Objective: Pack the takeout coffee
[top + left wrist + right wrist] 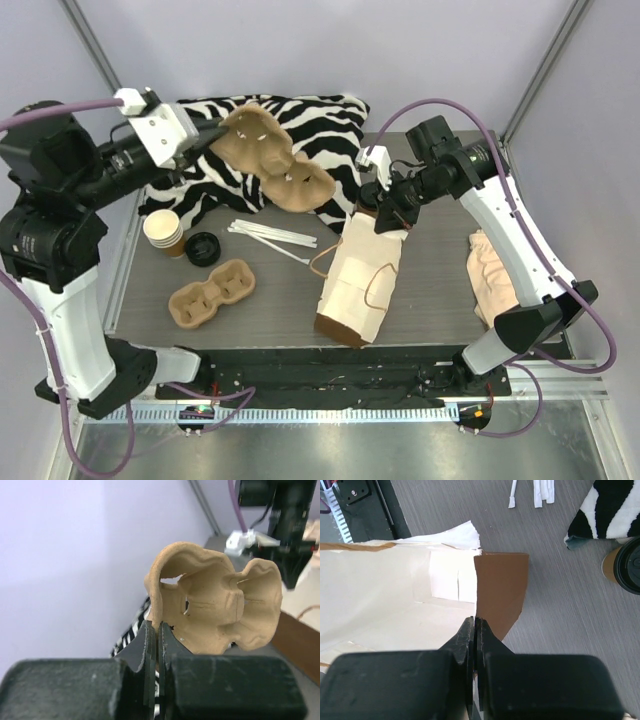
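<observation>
Left jaws are clamping the cup carrier (pixel 275 160) rim, holding it in the air over the zebra cloth (pixel 320 125). Right jaws are pinching the paper bag (pixel 360 285) rim. The takeout coffee (pixel 625 565) is sitting on the desk (pixel 430 280) beside the cloth corner, near the bag mouth (no free arm). I'm worrying about the carrier clipping the cup and tipping it, or the thin rim pinch slipping and the mouth collapsing.

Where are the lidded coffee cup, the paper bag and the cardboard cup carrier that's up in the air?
Lidded coffee cup (pixel 203 248), top view, centre of its black lid.
Paper bag (pixel 350 285), top view, its pale flat side.
Cup carrier (pixel 210 605), left wrist view, inside of a cup well.
</observation>
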Controlling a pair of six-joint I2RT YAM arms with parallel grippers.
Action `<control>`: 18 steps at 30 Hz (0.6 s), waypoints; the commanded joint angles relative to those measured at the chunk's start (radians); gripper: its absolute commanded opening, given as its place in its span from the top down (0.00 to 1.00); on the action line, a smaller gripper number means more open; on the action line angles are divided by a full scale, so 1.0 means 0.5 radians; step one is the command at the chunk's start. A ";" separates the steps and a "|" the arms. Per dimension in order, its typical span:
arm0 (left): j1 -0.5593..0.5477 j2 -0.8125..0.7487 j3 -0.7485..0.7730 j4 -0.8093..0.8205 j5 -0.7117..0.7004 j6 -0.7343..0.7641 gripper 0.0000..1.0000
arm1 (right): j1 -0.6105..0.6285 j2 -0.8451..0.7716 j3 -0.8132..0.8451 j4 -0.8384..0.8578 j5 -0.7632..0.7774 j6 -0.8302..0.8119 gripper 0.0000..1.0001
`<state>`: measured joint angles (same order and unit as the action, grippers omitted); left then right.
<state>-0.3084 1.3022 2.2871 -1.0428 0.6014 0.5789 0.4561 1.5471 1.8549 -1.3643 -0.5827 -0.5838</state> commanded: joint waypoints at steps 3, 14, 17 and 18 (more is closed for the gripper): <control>-0.046 0.301 0.500 0.177 0.276 -0.531 1.00 | -0.001 0.029 0.107 -0.137 -0.059 0.075 0.99; -0.935 0.384 0.310 0.098 -0.613 -0.057 1.00 | -0.001 0.026 0.116 -0.097 -0.013 0.149 0.99; -1.147 0.369 0.206 0.070 -0.828 0.127 1.00 | -0.001 -0.005 0.082 -0.088 -0.010 0.155 0.99; -1.187 0.356 0.169 0.055 -0.850 0.161 1.00 | -0.004 -0.011 0.076 -0.088 -0.007 0.155 0.99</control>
<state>-0.8219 1.5112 2.4023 -0.9916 0.3668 0.5095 0.4561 1.5734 1.8805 -1.3647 -0.5846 -0.5228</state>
